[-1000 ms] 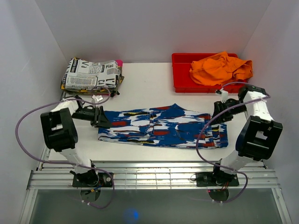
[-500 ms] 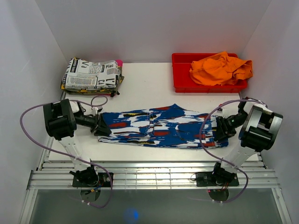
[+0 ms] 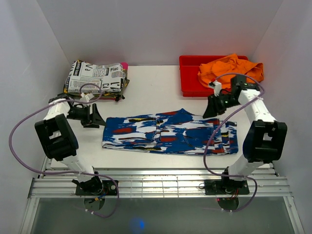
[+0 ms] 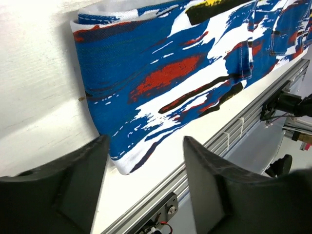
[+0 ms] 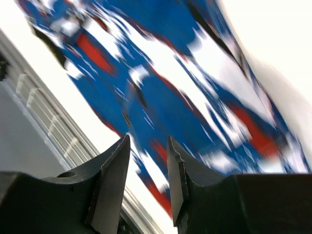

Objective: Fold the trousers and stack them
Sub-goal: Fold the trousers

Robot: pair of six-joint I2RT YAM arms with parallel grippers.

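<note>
Both arms are off the cloth! Half a second ago the left gripper [image 3: 96, 118] was tucked against the left end of the trousers [image 3: 170, 132]. Now it has backed away and sits just beyond that end's far corner, fingers spread wide with nothing between them. The right gripper [image 3: 209, 108] has made the bigger move. It was up above the right end of the trousers, and now it has swung out past their far edge, clear of the cloth, with its fingers slightly parted and empty. Both forearms have turned too, stretching past the trousers' far edge where before they were folded in beside the two ends.
</note>
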